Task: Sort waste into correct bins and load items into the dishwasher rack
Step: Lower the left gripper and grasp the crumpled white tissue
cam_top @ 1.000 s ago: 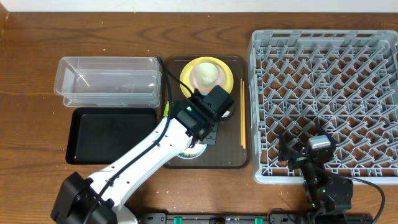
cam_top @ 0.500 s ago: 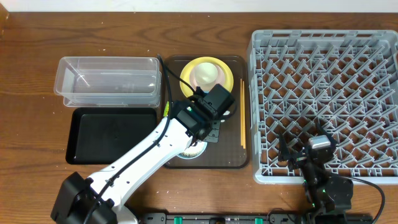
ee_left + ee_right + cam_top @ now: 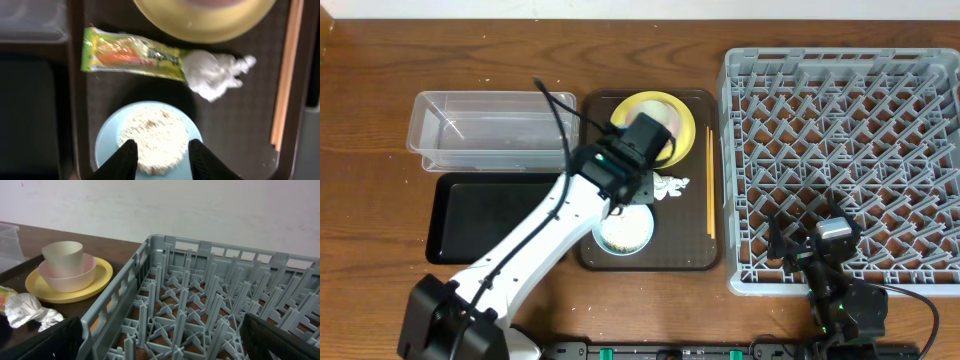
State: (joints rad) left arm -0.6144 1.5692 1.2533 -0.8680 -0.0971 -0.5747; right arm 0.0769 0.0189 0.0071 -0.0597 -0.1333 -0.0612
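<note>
My left gripper is open and empty, hovering over the light blue bowl heaped with white rice. The snack wrapper and crumpled tissue lie between that bowl and the yellow plate. The plate carries the pink bowl with the white cup inside. Chopsticks lie along the serving tray's right side. My right gripper is open and empty over the grey rack's front left corner.
The clear tub stands at back left, with the black tray in front of it. The brown serving tray sits between them and the rack. My left arm crosses diagonally over the black tray's right edge.
My left gripper has moved left and back, uncovering the rice bowl and the tissue. The right arm has not moved.
</note>
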